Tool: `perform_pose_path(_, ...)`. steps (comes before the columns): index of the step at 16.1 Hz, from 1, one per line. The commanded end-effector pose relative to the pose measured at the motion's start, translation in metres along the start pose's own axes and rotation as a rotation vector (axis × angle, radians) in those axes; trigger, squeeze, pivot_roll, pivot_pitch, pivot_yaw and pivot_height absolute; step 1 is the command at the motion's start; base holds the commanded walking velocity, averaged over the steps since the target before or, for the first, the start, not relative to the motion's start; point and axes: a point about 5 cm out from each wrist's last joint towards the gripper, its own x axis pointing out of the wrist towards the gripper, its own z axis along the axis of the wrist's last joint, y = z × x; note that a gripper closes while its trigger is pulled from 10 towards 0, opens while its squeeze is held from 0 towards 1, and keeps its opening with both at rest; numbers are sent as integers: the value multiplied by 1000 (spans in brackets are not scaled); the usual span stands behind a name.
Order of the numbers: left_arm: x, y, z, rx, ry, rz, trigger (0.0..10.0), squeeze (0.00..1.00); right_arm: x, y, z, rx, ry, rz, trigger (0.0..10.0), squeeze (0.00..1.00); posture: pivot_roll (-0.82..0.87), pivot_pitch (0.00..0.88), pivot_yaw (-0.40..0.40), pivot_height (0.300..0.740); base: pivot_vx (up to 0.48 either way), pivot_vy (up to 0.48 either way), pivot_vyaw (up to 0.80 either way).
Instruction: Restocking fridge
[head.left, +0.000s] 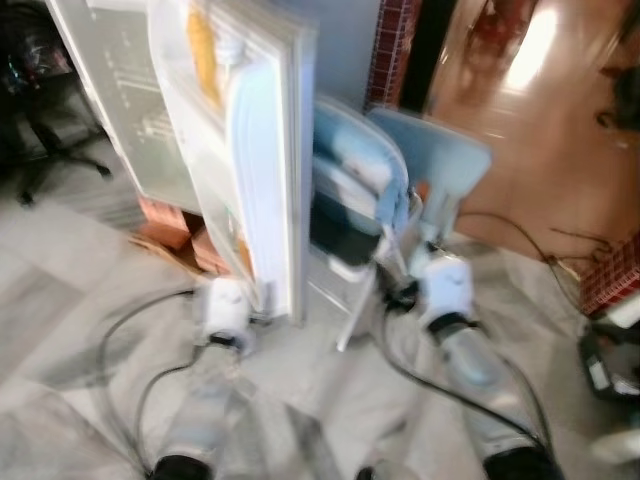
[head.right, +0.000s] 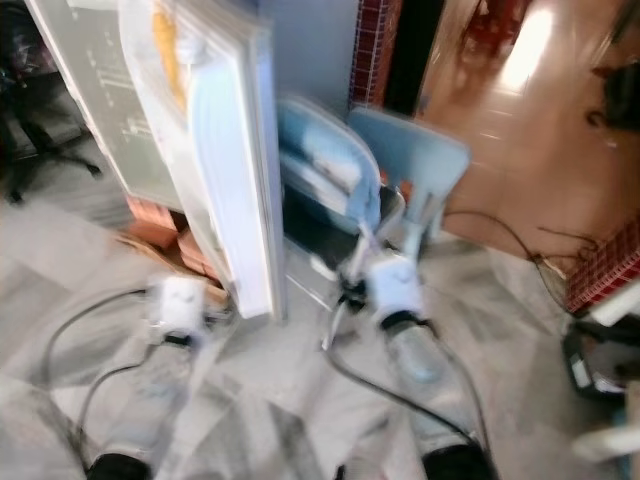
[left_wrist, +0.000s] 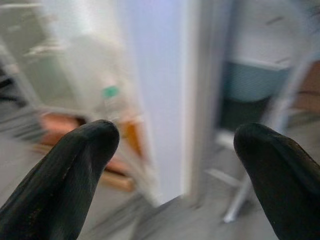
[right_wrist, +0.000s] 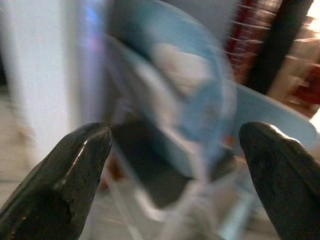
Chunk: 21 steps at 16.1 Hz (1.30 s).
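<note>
Blurred frames. Fridge door (head.left: 262, 170) open, edge-on at 12 o'clock, bottles (head.left: 207, 55) in its racks. Blue chair (head.left: 400, 190) at 1 o'clock, just beside door. Left gripper (left_wrist: 175, 165) spread wide, empty, aimed at door edge, low at 11 o'clock. Right gripper (right_wrist: 175, 165) spread wide, empty, facing chair. Cables (head.left: 130, 350) trailing on marble floor (head.left: 60, 300)

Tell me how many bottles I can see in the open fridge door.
At least 3: an orange bottle and a white-capped bottle beside it, both high in the fridge door, and a green-capped one lower down. Blur may hide others.
</note>
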Motion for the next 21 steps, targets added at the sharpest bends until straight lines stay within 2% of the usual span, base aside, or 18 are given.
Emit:
perform_pose_path(1,-1,14,-1,19,-3,33,10000,0,7,11,9,9,-44,32,10000,0,120,52,-11,740,240,0,0)
perform_pose_path(3,-1,15,-2,14,9,38,10000,0,10,13,10,18,-45,50,10000,0,120,50,-11,740,0,0,0)
perform_pose_path(5,-1,11,-2,-8,5,35,10000,0,15,20,13,-18,-65,105,10000,0,121,50,-8,740,0,0,222)
perform_pose_path(7,-1,9,-4,0,19,28,10000,0,28,30,21,-47,-95,140,10000,0,124,49,-4,740,0,0,800)
perform_pose_path(8,-1,13,-11,-40,60,54,10000,0,38,33,24,-21,-95,137,10000,0,126,49,-4,740,0,0,800)
perform_pose_path(10,-3,24,-19,-91,109,118,10000,0,52,39,29,-46,-84,154,10000,0,132,51,-6,740,0,0,656)
perform_pose_path(12,-6,32,-21,-83,116,146,10000,0,62,37,32,-57,-76,143,10000,0,149,59,-16,740,0,0,419)
perform_pose_path(14,-9,36,-21,-85,110,161,10000,0,63,33,30,-22,-67,126,10000,0,158,60,-20,740,0,0,0)
perform_pose_path(15,-11,36,-18,-95,91,152,10000,0,58,29,26,16,-64,108,10000,0,158,60,-20,740,0,0,0)
perform_pose_path(17,-22,37,-7,-50,6,109,10000,0,28,16,15,29,-71,38,10000,0,153,53,-25,740,0,0,0)
perform_pose_path(18,-28,37,-6,-50,-11,95,10000,0,15,9,10,37,-63,-13,10000,0,149,52,-24,740,0,0,0)
perform_pose_path(19,-37,41,-7,-38,-20,88,10000,0,-9,-3,0,68,-26,-92,10000,0,145,47,-24,740,0,0,0)
perform_pose_path(20,-45,43,-8,-35,-22,88,10000,0,-26,-11,-6,96,-2,-143,10000,0,138,47,-21,740,0,0,0)
perform_pose_path(21,-48,44,-10,-32,-20,87,10000,0,-33,-13,-9,95,12,-155,10000,0,136,46,-20,740,0,0,0)
